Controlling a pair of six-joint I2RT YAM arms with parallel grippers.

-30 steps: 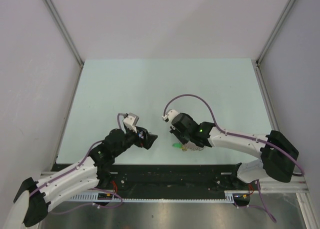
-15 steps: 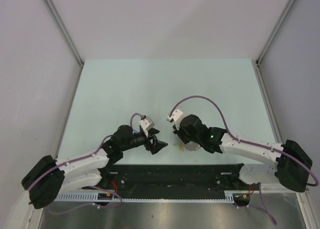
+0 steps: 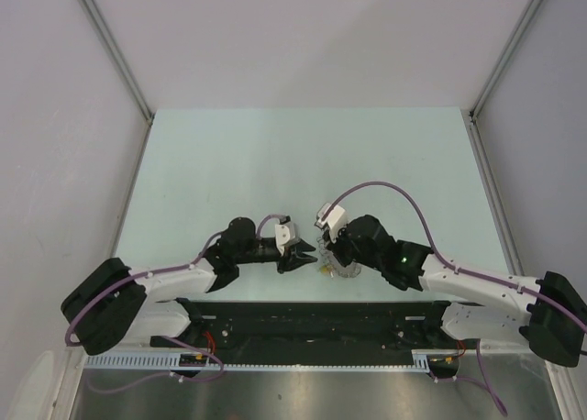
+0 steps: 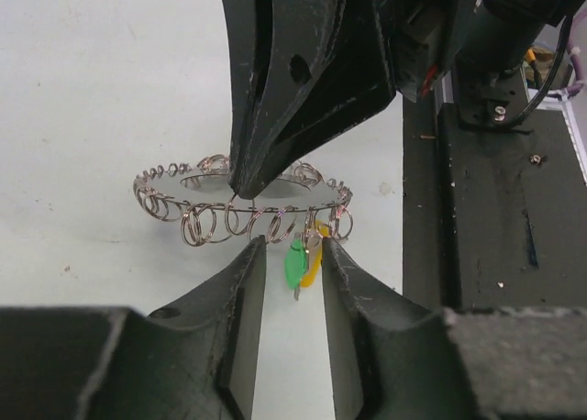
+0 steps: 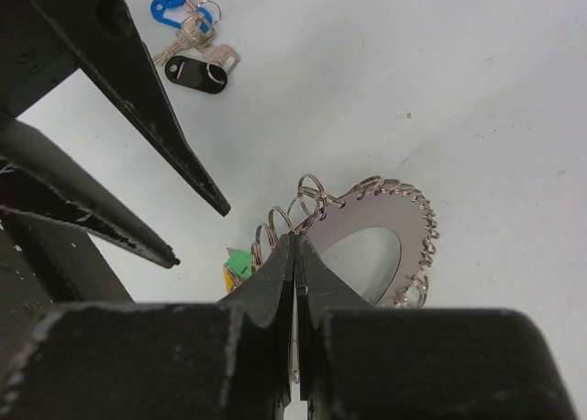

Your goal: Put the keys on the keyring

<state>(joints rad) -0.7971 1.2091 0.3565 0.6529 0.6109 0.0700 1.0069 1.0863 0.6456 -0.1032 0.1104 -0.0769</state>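
- Our left gripper (image 4: 293, 255) has moved up to the keyring (image 5: 405, 226), jaws closing but still apart, just short of its green tag (image 4: 294, 260).
- Our right gripper (image 5: 293, 246) pinches the keyring's edge tight.
- The keys (image 5: 194, 49) lie loose nearby, not on yet.

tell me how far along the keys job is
Done: nothing. The keys lie loose on the table, apart from the keyring. In hand: the right pincer is shut on the ring's edge; the left pincer, jaws open, is empty, just short of its green tag. Left: pick up the keys and thread them on.
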